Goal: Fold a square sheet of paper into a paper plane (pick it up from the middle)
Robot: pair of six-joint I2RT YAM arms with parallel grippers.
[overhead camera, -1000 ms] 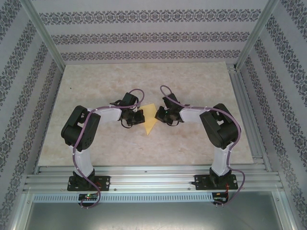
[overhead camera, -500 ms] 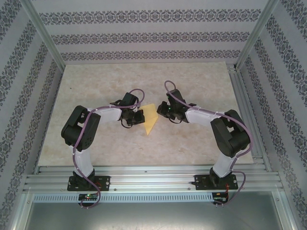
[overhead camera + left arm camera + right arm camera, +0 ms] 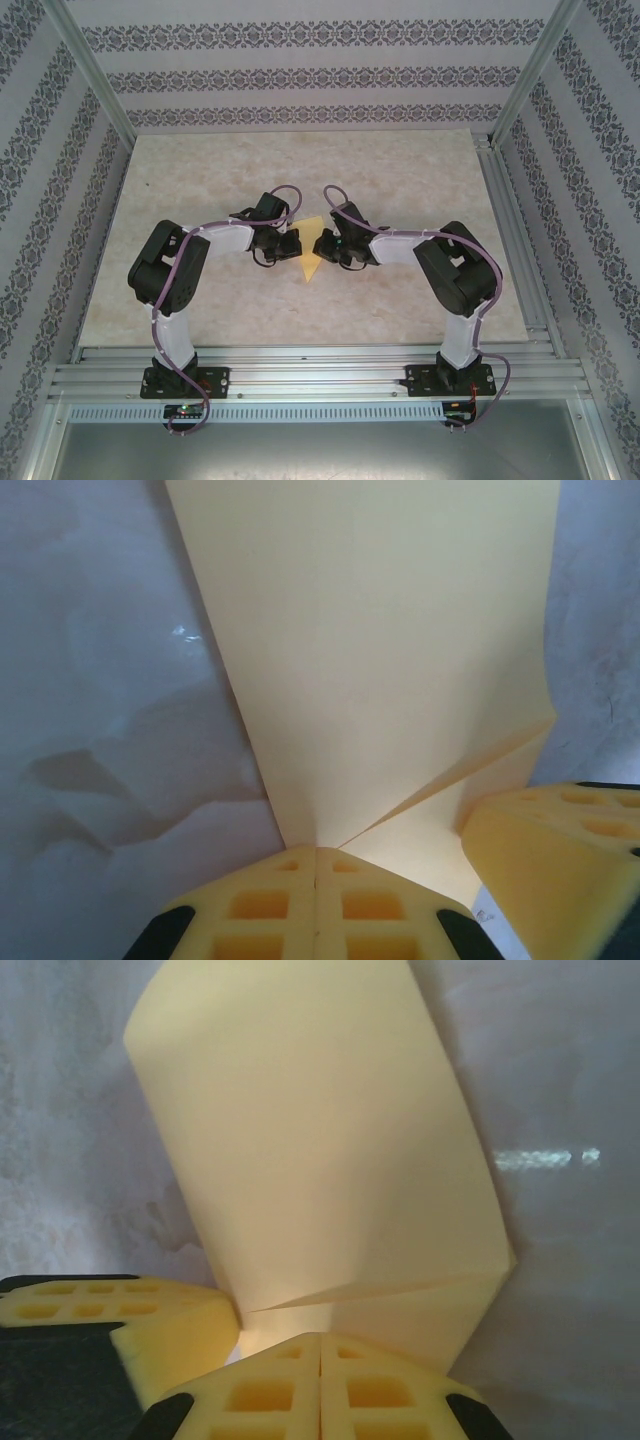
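Around the middle of the counter (image 3: pixel 400 180), a little closer to its near edge than to its far edge, the sheet of paper (image 3: pixel 311 258) sits between the two arms. From above it reads as a folded yellow triangle, with its broad side toward the far edge and its tip toward the near edge.

The left pincer (image 3: pixel 293 246) meets the paper from the side of the counter's left edge, and the right pincer (image 3: pixel 322 245) meets it from the side of the right edge. They face each other with only the paper between them.

From the left wrist, the left pincer (image 3: pixel 316 865) has its yellow pads pressed together with no gap. The paper (image 3: pixel 380 650) runs out from that seam and widens away from it, with a crease slanting off to the right. A yellow pad (image 3: pixel 540 850) of the right pincer sits just beside it at the lower right.

From the right wrist, the right pincer (image 3: pixel 320 1350) is likewise closed pad to pad on the paper (image 3: pixel 310 1150). The sheet fans out from the seam, with a fold line running across low down. A pad (image 3: pixel 150 1330) of the left pincer sits close at the lower left, touching or nearly touching the paper's edge.
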